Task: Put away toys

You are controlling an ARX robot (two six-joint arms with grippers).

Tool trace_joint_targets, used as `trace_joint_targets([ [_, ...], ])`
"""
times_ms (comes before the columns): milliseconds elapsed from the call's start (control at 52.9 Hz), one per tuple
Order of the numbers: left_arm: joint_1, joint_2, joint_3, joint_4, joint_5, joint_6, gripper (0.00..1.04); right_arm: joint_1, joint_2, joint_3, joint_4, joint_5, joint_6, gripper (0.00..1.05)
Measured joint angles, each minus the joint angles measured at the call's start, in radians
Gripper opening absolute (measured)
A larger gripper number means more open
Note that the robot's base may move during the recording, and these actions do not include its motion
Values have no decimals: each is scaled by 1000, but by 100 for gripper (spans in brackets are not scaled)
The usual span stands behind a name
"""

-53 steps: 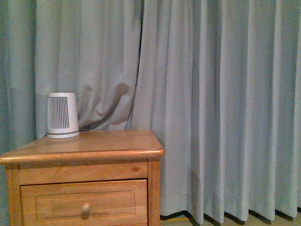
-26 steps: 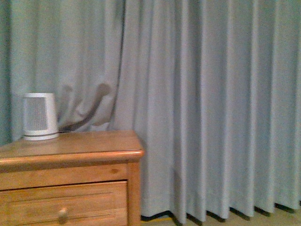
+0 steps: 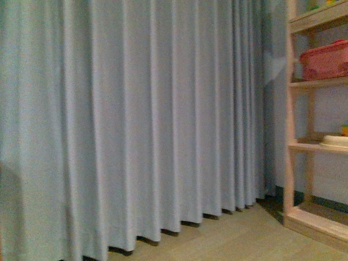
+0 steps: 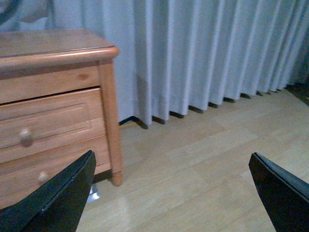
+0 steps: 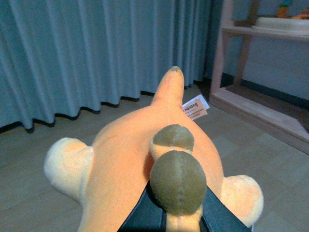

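An orange plush toy with pale rounded paws, olive-tipped tufts and a white label fills the right wrist view. My right gripper is shut on it, and the toy hangs above the floor. In the left wrist view my left gripper is open, its two black fingers spread wide over bare wooden floor with nothing between them. Neither arm shows in the front view.
Blue-grey curtains hang to the floor across the front view. At the right stands a wooden shelf unit holding a pink basket and a white dish. A wooden nightstand with drawers stands near the left gripper.
The front view has swung to the right: the nightstand and white device slid out at the left, and the wooden shelf unit has come into view at the right.
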Motion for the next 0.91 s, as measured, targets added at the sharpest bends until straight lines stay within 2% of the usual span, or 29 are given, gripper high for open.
trace_joint_targets([
  [907, -2, 0, 0, 0, 5, 0, 99, -1, 0, 0, 0, 10, 0, 6],
])
